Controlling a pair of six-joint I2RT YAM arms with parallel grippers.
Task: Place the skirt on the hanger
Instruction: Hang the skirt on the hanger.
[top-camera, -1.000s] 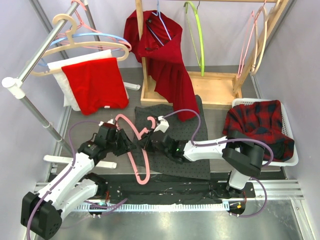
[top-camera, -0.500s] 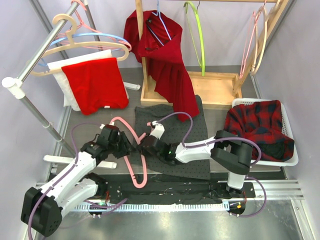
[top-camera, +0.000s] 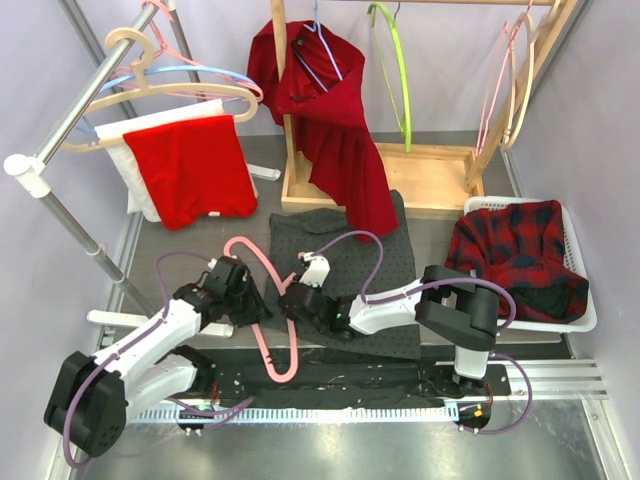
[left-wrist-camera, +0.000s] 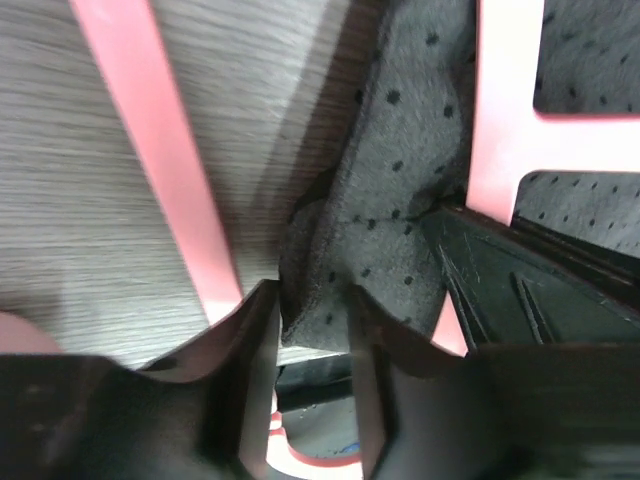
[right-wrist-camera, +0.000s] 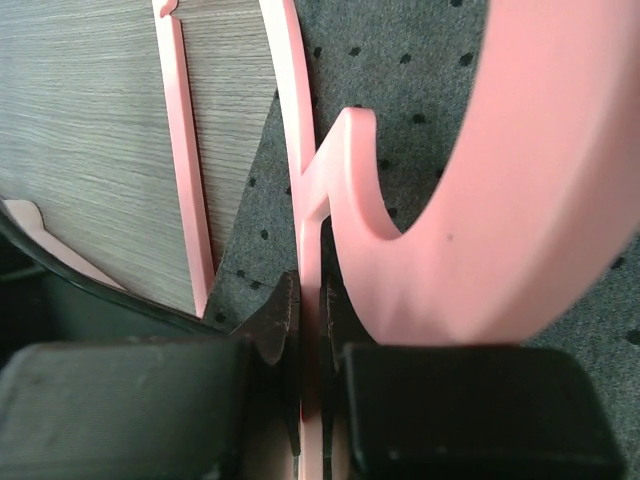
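The left gripper (left-wrist-camera: 310, 310) is closing on a fold of the dotted grey skirt (left-wrist-camera: 400, 180) at its left edge, and the right gripper (right-wrist-camera: 308, 300) clamps the pink hanger (right-wrist-camera: 500, 200) beside it, so the skirt, flat on the table (top-camera: 435, 240), is not yet grasped or hung.

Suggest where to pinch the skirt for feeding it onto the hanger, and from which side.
Its left edge, from the table side. The skirt lies flat, so only that edge, puckered beside the hanger, offers a fold to pinch. The left gripper is closing on it there; the right gripper clamps the hanger near its hook.
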